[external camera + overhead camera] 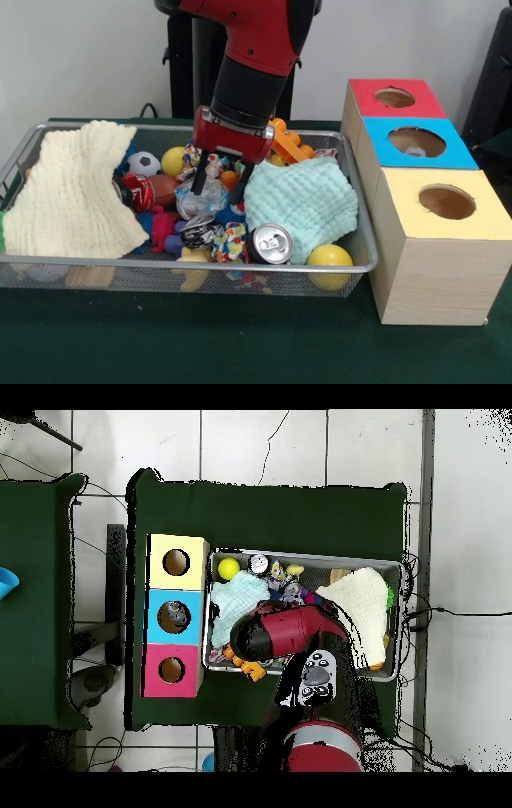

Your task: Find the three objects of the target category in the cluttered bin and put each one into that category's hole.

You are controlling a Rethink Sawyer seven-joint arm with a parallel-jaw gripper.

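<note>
The wire mesh bin [184,264] sits on the green table, full of toys and cloths; it also shows in the overhead view [300,556]. My gripper [218,182] is down in the bin's middle, open, with a dark finger [196,186] on each side above a crumpled clear bottle [200,198]. I cannot tell whether the fingers touch the bottle. The blue-topped box's hole [416,142] is to the right of the bin, and something pale glints inside it. In the overhead view the arm [285,632] hides the gripper, and the blue box's hole [174,617] lies left of the bin.
A cream knitted cloth [72,192] covers the bin's left part and a mint cloth [300,200] its right. A silver can [270,244], yellow balls [330,258] and an orange toy [288,144] lie around. A red-topped box [396,98] and a yellow-topped box [444,204] flank the blue one.
</note>
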